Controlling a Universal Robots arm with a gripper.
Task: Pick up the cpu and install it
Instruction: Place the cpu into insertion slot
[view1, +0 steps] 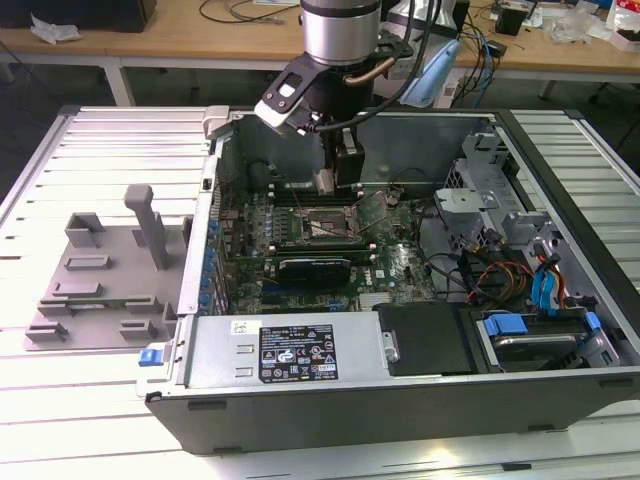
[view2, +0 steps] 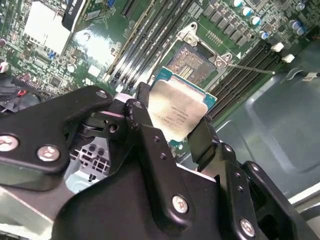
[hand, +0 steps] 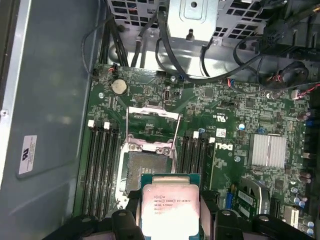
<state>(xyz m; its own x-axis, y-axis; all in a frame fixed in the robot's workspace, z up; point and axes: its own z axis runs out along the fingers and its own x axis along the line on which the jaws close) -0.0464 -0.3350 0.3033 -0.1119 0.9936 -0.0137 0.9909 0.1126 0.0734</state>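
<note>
Edges are where this part wants holding. The cpu (hand: 170, 207) looks like a thin, stiff, light plate with a smooth metal lid. I judge it slippery on its flat faces and easily harmed on its underside, so force belongs on the rim alone. The gripper (view2: 172, 120) has it that way in both wrist views, with its two black fingers (view2: 202, 135) closed partway onto opposite edges, lid facing the cameras. The cpu hangs above the open socket (hand: 145, 170), close to it but apart and offset toward one of its edges, not seated. The load frame (hand: 150, 146) stands raised at the socket's edge away from the cpu. Memory slots (hand: 102, 165) flank the socket on both sides.
</note>
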